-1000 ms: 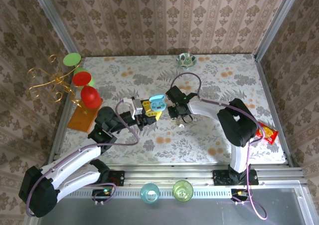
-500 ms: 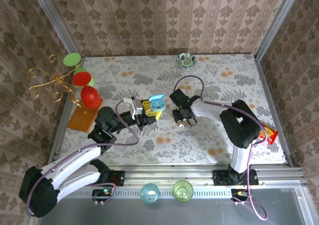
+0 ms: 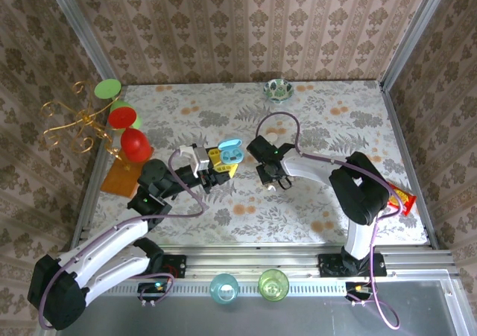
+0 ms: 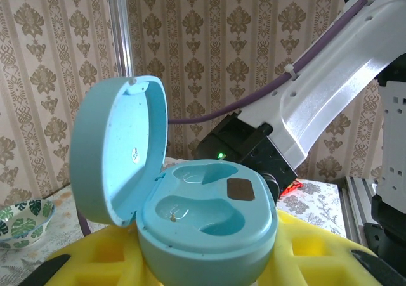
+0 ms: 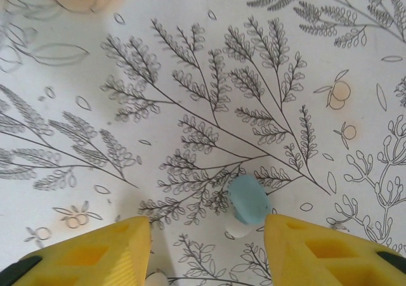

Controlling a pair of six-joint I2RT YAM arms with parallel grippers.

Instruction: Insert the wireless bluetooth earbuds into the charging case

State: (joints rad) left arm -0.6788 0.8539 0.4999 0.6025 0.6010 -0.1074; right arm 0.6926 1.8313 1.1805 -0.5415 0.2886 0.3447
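My left gripper (image 3: 220,162) is shut on the pale-blue charging case (image 4: 209,216) and holds it above the table with its lid (image 4: 117,149) swung open. Both wells of the case are empty. Its yellow fingers (image 4: 311,257) flank the case's base. In the top view the case (image 3: 231,151) hangs left of my right gripper (image 3: 270,178). My right gripper (image 5: 206,251) is open and low over the tablecloth. A pale-blue earbud (image 5: 247,200) lies on the cloth between its yellow fingers (image 5: 104,251), close to the right one. A small white piece (image 5: 155,278) shows at the bottom edge.
A gold stand with red and green discs (image 3: 119,120) and an orange board (image 3: 123,176) sit at the left. A patterned bowl (image 3: 278,89) is at the back edge, a snack packet (image 3: 402,200) at the right wall. Two cups (image 3: 223,286) stand on the near rail.
My right gripper's jaws have opened wider, and it has shifted slightly over the cloth. My left gripper has carried the open case a little left and back.
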